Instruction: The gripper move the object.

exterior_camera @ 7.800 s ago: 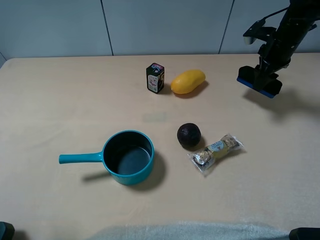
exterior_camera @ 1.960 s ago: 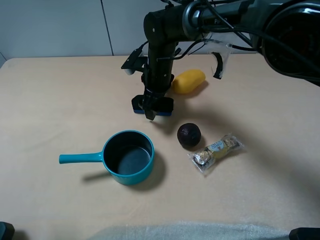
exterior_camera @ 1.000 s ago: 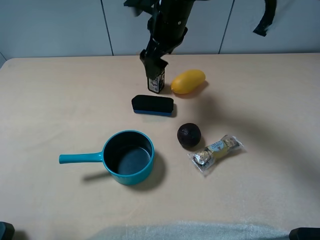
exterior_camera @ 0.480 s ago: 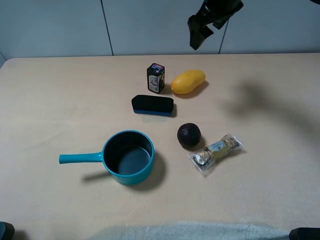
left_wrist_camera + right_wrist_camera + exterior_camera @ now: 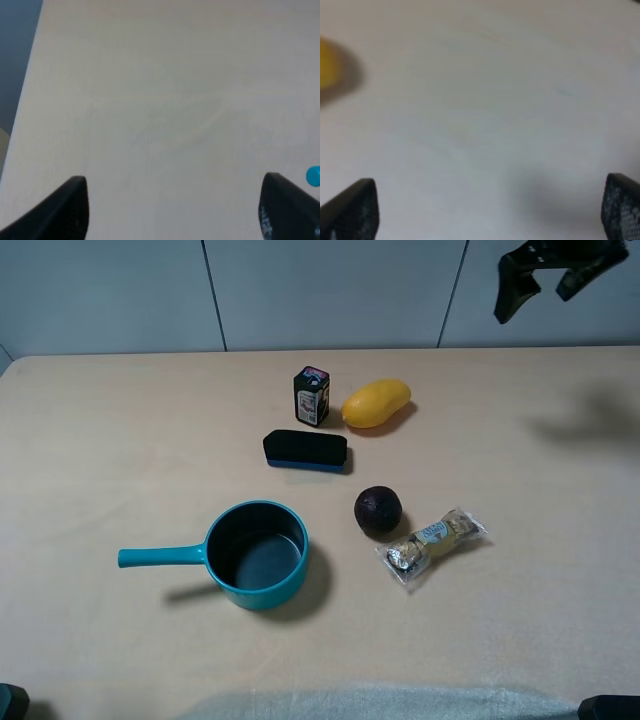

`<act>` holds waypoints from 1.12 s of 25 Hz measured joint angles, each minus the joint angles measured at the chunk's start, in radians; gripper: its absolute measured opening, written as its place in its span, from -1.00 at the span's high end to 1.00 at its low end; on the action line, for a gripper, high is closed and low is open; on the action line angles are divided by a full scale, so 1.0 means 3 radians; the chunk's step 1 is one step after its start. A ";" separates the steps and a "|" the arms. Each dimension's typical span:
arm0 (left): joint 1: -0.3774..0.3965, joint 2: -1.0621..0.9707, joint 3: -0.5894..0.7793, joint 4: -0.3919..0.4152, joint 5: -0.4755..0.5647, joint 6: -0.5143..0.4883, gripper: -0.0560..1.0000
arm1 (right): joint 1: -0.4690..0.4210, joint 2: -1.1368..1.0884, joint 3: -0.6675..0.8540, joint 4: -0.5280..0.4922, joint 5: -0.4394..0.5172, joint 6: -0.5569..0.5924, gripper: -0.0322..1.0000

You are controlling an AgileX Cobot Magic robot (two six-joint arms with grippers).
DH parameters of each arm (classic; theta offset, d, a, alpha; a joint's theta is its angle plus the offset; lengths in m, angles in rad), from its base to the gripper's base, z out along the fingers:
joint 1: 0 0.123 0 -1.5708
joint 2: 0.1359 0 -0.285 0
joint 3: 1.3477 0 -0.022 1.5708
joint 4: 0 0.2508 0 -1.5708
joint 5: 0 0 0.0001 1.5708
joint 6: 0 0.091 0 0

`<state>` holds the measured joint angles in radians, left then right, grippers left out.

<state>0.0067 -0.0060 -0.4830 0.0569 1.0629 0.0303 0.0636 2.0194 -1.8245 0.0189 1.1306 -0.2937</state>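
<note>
The object, an oblong block with a black top and blue base (image 5: 306,451), lies flat on the table in front of the small black box, free of any gripper. My right gripper (image 5: 540,275) hangs high at the back right, far from the block; in its wrist view the fingertips (image 5: 350,210) stand wide apart with nothing between them. My left gripper (image 5: 172,210) is out of the exterior high view; its wrist view shows both fingertips (image 5: 70,207) wide apart over bare table, empty.
A small black upright box (image 5: 311,395) and a yellow mango (image 5: 376,403) stand behind the block. A dark round fruit (image 5: 378,511) and a wrapped snack (image 5: 432,543) lie to its front right. A teal saucepan (image 5: 255,555) sits front left, handle pointing left.
My right gripper set the block down in front of the black box, let go, rose and swung away to the back right. The block has stayed still since.
</note>
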 joint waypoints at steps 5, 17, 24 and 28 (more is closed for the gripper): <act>0.0000 0.0000 0.0000 0.0000 0.0000 0.0000 -0.43 | -0.0508 -0.0131 0.0003 -0.0010 0.0030 0.0239 -0.37; 0.0000 0.0000 0.0000 0.0000 0.0000 0.0000 -0.43 | -0.1170 -0.1305 0.1326 0.0024 -0.0545 0.0449 -0.37; 0.0000 0.0000 0.0000 0.0000 0.0000 0.0000 -0.43 | -0.1170 -0.2331 0.2372 0.0214 -0.0838 0.0453 -0.37; 0.0000 0.0000 0.0000 0.0000 0.0000 0.0000 -0.43 | -0.1170 -0.2983 0.2977 0.0313 -0.0933 0.0453 -0.37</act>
<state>0.0067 -0.0060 -0.4830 0.0569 1.0629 0.0303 -0.2873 1.1246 -0.9312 0.1129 0.8506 -0.1579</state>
